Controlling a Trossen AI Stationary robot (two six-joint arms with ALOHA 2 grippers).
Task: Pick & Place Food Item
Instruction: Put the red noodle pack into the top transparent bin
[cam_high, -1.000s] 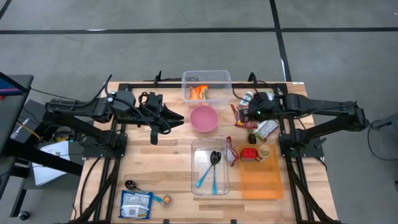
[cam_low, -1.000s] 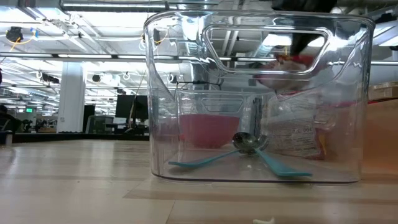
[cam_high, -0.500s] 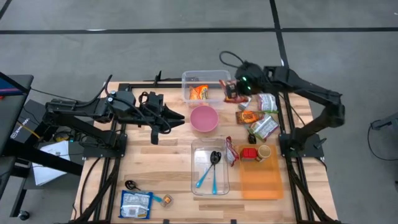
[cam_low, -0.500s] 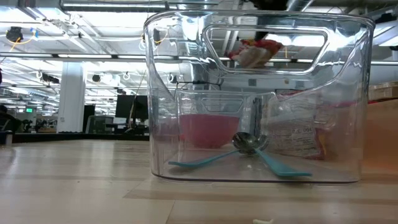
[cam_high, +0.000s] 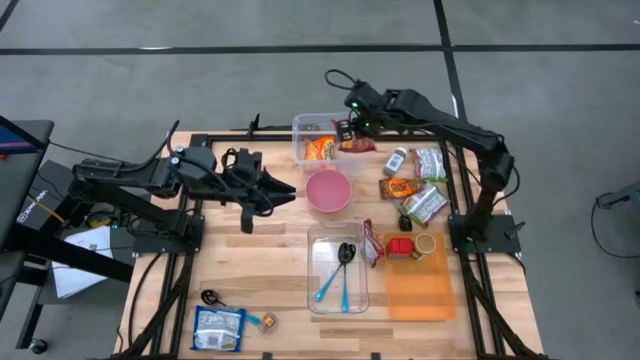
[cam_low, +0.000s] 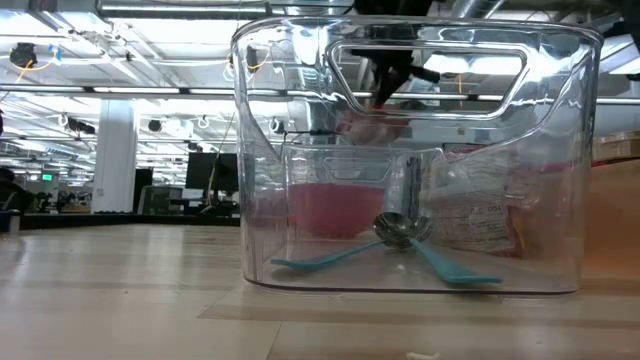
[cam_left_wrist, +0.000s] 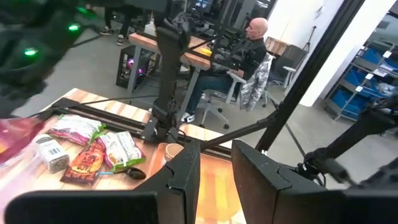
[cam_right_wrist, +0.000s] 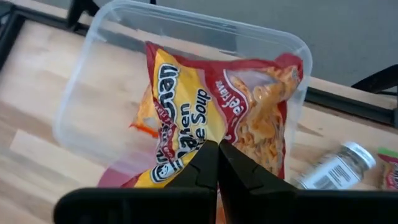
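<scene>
A red and yellow ramen soup packet (cam_right_wrist: 217, 99) hangs over the clear far bin (cam_right_wrist: 205, 25), with my right gripper (cam_right_wrist: 217, 148) shut on it. In the high view the gripper (cam_high: 350, 130) and the packet (cam_high: 358, 146) are over the bin's right part (cam_high: 364, 122). An orange packet (cam_high: 320, 150) lies inside the bin. My left gripper (cam_high: 282, 188) hovers open and holding nothing, left of the pink bowl (cam_high: 328, 190). Through the near clear tray, the low view shows the right gripper (cam_low: 395, 70) and the blurred packet (cam_low: 368, 125). My right gripper pinches the ramen packet by one end (cam_right_wrist: 214, 138) between its two shut fingers. The fingers slant down from above. The packet hangs out beyond the fingertips over the bin, lifted clear of the table. Whether it touches the bin I cannot tell.
A spice jar (cam_high: 397, 160) and several snack packets (cam_high: 428, 205) lie at the right. In front of the bowl stands a clear tray (cam_high: 338, 268) with spoons, beside an orange board (cam_high: 418, 285). A blue packet (cam_high: 218, 328) lies at the near left. A person sits beyond the table (cam_left_wrist: 252, 50).
My right gripper has swung from the snack packets at the table's right toward the far edge and leftward, reaching over the clear bin. It has carried the ramen packet with it, lifted clear of the table.
</scene>
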